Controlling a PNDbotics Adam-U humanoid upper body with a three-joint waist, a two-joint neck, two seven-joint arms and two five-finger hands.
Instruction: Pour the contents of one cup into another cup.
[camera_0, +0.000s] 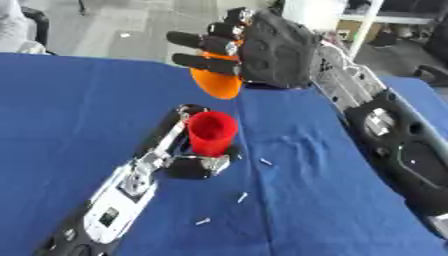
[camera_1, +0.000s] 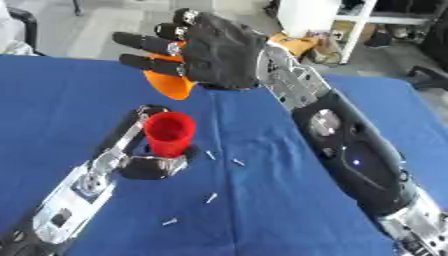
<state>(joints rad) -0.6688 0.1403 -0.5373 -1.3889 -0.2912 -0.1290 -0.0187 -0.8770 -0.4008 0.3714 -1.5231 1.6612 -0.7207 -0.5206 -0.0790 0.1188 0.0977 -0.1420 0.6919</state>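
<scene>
The right hand (camera_0: 276, 52) is raised above the table, its fingers curled round an orange cup (camera_0: 219, 80), which shows below and to the left of the palm, tilted with most of its body hidden behind the fingers. Below that hand and nearer the robot, the left hand (camera_0: 194, 161) is held above the blue table (camera_0: 79, 100) and closes round the base of a red cup (camera_0: 212, 132), which stands upright with its mouth open to the top. The orange cup hangs above and a little beyond the red one, the two apart.

Both cups look like thin plastic: light, smooth and fairly slippery, and likely to flex if squeezed at the rim. The sounder place to hold each is round the lower or middle wall, where the left hand has the red cup, leaving the mouth free. A light cup will probably tip or skid when something falls into it, so steadying its base seems sensible.

Several small white bits (camera_0: 242, 197) lie scattered on the table beside the left hand; they look like metal screws.
</scene>
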